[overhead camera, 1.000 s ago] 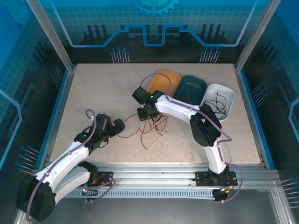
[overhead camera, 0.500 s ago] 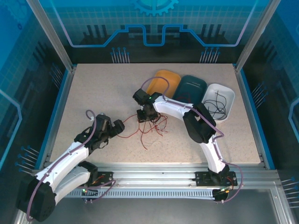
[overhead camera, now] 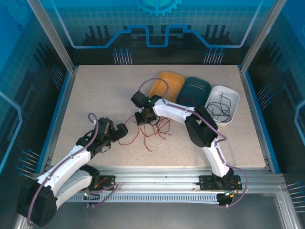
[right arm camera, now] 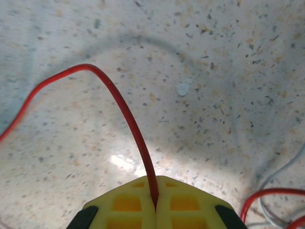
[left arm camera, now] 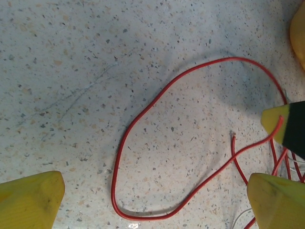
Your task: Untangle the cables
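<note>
**A:** What is your right gripper (right arm camera: 156, 194) doing?

**B:** It is pinched shut on one red wire (right arm camera: 125, 112). The wire sits right between the two yellow tips. Your left gripper (left arm camera: 152, 195) is wide open and holds nothing. A red loop lies on the table between its tips.

**A:** Where are the cables?

**B:** The tangle (overhead camera: 156, 130) lies near the middle of the table (overhead camera: 95, 90), just beside your right gripper. One black cable (overhead camera: 220, 106) is in the white tray (overhead camera: 232, 93), near the far right corner.

**A:** What could go wrong?

**B:** I think a fast pull could make the knot tighter, or drag the whole bunch along. The thin wire could also slip out of the pinch.

**A:** Where is there room?

**B:** The left side and the far left corner are bare. The orange tray (overhead camera: 169, 81) and green tray (overhead camera: 198, 88) sit close behind your right arm, so pull away from them.
</note>
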`<action>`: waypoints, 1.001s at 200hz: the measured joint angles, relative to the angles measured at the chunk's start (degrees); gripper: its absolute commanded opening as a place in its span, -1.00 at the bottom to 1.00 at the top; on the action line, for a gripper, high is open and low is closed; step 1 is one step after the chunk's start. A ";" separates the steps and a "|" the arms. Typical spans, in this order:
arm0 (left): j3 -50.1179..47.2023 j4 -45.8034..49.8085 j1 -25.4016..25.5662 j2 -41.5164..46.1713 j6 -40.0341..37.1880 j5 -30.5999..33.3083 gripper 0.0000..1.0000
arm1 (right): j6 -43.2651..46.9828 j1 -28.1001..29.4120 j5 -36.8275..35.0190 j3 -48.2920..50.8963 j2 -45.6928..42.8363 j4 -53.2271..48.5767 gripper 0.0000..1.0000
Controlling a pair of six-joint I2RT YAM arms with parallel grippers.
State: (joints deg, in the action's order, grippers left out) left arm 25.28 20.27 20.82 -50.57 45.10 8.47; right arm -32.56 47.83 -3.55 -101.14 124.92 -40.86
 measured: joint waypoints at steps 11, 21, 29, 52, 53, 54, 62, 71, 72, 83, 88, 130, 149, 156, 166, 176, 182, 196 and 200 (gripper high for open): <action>0.00 -0.04 0.00 0.00 -0.04 -0.33 0.98 | 0.04 0.28 -0.68 0.26 -2.27 0.07 -1.00; 0.00 -0.04 0.00 0.02 -0.15 -0.44 0.99 | 0.17 0.44 -1.40 0.85 -5.05 0.28 -1.00; 0.00 -0.07 0.00 0.13 -0.22 -0.59 0.99 | 0.20 0.50 -2.08 1.42 -7.48 0.48 -1.00; 0.00 -0.22 0.00 1.44 -0.61 -0.81 0.98 | 0.28 0.52 -4.17 3.26 -15.23 1.70 -1.00; 0.00 -0.22 0.00 1.57 -0.63 -0.81 0.98 | 0.33 0.52 -4.37 3.34 -15.76 1.77 -1.00; 0.00 -0.24 0.00 1.64 -0.66 -0.83 0.98 | 0.39 0.52 -4.52 3.39 -16.04 1.81 -1.00; 0.00 -0.50 0.00 2.32 -1.03 -0.83 0.98 | 0.59 0.55 -5.53 3.96 -18.64 2.36 -1.00; 0.00 -0.92 0.00 2.97 -1.53 -0.92 0.98 | 0.83 0.55 -6.56 4.50 -21.14 2.89 -1.00; 0.00 -0.98 0.00 3.04 -1.53 -0.96 0.98 | 0.85 0.55 -6.58 4.55 -21.33 2.91 -1.00; 0.00 -1.49 0.00 3.72 -1.75 -1.33 0.98 | 1.29 0.61 -8.17 5.07 -23.98 3.30 -1.00; 0.00 -1.70 0.00 3.96 -1.90 -1.53 0.99 | 1.44 0.61 -8.72 5.29 -24.87 3.48 -1.00; -0.07 -3.04 0.00 4.17 -2.49 -2.97 0.98 | 2.84 0.87 -13.33 6.67 -31.17 3.98 -1.00; -0.07 -3.52 0.00 4.13 -3.19 -3.91 0.98 | 3.52 0.92 -15.37 6.67 -33.77 4.44 -1.00; -0.07 -3.87 0.00 4.04 -3.30 -4.28 0.98 | 3.76 0.92 -16.22 6.67 -34.86 4.52 -1.00; -0.07 -4.33 0.00 3.91 -3.48 -4.72 0.98 | 4.13 0.90 -17.33 6.67 -36.30 4.50 -1.00; -0.07 -4.72 0.00 3.63 -3.52 -5.18 0.98 | 4.39 0.87 -18.60 6.67 -37.77 4.50 -1.00; -0.07 -4.92 0.00 3.45 -3.54 -5.46 0.98 | 4.55 0.85 -19.26 6.67 -38.58 4.48 -1.00; -0.07 -5.49 0.00 3.04 -3.58 -6.08 0.98 | 5.03 0.72 -20.83 6.67 -40.26 4.46 -1.00; -0.07 -5.57 0.00 2.95 -3.58 -6.25 0.98 | 5.11 0.59 -21.31 6.67 -40.76 4.44 -1.00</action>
State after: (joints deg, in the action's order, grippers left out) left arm 25.21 14.70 20.82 -47.62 41.52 2.22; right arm -27.44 48.42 -24.86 -94.48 84.16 -36.42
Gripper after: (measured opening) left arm 0.992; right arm 0.042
